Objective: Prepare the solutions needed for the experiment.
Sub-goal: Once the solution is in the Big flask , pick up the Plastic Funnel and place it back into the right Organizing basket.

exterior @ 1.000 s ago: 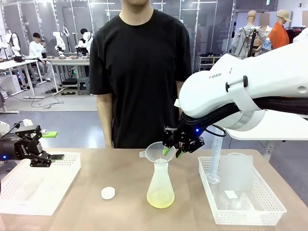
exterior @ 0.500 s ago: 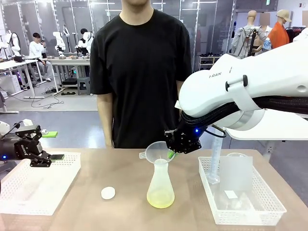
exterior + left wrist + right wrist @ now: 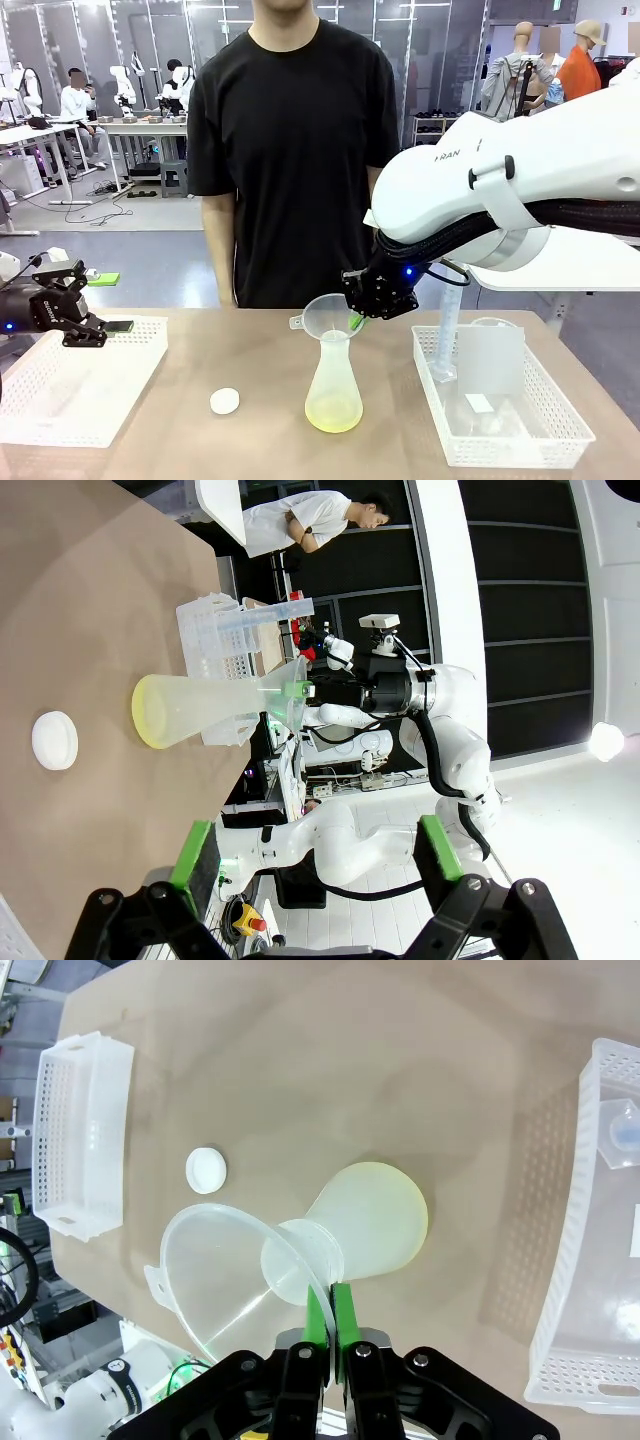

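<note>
**Item: right pincer, newly clamped on the funnel**

- **Change noted.** A second ago the right gripper [image 3: 356, 320] stood at the funnel with its green pads parted. Now the pads are pressed together with the funnel's thin wall pinched between them, just right of centre in the front view. The right wrist view shows the same: pads [image 3: 320, 1320] closed on the rim, low in the frame.
- **Funnel** [image 3: 325, 314]. Translucent, seated in the flask mouth, tipped slightly toward picture left. Not yet lifted, as far as can be told.
- **Flask** [image 3: 333, 385]. Frosted, conical, upright at the centre of the table.
- **Solution** [image 3: 333, 412]. Pale yellow liquid, a shallow layer in the flask's base, lower centre of the front view; in the left wrist view it is the yellow band at centre left [image 3: 150, 712].
- **Left gripper** [image 3: 112, 302]. Far left of the frame, above the white tray [image 3: 40, 400], pads spread wide, holding nothing.
- **Cap** [image 3: 225, 401]. White disc on the table, left of the flask and apart from it.
- **Basket** [image 3: 520, 452]. Lower right, holding a measuring cylinder [image 3: 447, 340] and other clear labware.
- **Reading.** Pouring looks finished. The fresh grip suggests the funnel is about to come out, which would leave the flask free for capping. The pinch is off-centre, so a straight upward lift would best keep the flask from tipping.
</note>
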Tool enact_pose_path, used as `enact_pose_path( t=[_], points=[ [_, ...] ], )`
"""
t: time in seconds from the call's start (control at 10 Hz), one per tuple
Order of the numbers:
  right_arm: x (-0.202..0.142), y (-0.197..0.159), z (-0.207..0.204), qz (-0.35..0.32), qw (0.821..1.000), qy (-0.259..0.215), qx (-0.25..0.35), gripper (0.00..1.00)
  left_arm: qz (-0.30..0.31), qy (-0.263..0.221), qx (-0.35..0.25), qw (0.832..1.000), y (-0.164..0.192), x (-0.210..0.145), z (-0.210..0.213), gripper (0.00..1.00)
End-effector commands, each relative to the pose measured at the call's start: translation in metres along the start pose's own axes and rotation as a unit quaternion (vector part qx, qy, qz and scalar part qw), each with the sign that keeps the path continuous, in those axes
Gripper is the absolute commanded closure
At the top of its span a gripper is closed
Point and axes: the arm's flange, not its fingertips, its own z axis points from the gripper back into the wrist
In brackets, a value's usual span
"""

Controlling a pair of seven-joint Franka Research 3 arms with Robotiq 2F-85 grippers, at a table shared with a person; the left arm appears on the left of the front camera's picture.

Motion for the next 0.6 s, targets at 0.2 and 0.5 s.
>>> enact_pose_path(
  t=[0.2, 0.5],
  points=[
    [-0.0015, -0.0004, 0.0027, -0.008, 1.000, 0.018, 0.012, 0.96, -0.003, 0.000, -0.001, 1.000, -0.0008, 0.0003, 0.0002, 0.00],
    [-0.0057, 0.0023, 0.0084, -0.002, 1.000, 0.011, 0.026, 0.96, -0.003, 0.000, -0.001, 1.000, -0.0008, 0.0003, 0.0002, 0.00]
  ],
)
